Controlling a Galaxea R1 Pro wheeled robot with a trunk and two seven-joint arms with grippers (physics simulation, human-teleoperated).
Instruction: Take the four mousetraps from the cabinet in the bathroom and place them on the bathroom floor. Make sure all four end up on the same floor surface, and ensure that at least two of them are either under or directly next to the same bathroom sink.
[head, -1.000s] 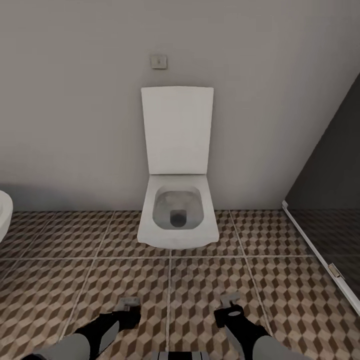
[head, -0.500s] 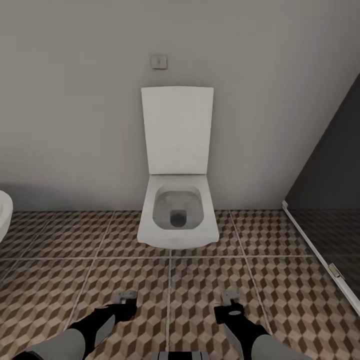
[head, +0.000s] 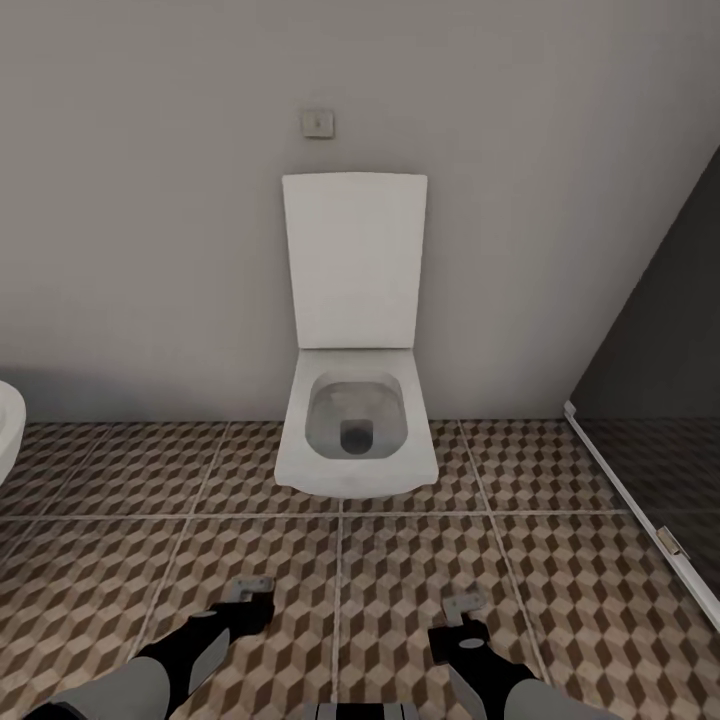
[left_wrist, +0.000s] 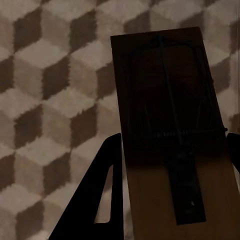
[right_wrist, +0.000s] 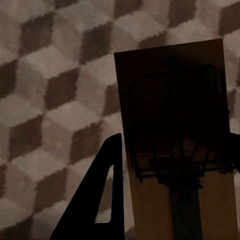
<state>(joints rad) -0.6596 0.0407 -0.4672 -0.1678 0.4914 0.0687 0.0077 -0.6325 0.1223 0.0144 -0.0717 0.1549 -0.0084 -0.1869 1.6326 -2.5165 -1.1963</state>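
Far left, a white fixture's edge (head: 8, 425) pokes in. Your left gripper (head: 250, 592) hangs low over the bathroom floor (head: 120, 590), fingers (left_wrist: 102, 200) clamped on a mousetrap (left_wrist: 170, 130): tan board, dark wire, sticking out past the tips. Centre: white toilet (head: 355, 430) against the wall, lid up. Your right gripper (head: 462, 608) is likewise closed on a second mousetrap (right_wrist: 175, 135) above the tiles. Far right, dark glass shower wall (head: 660, 400).
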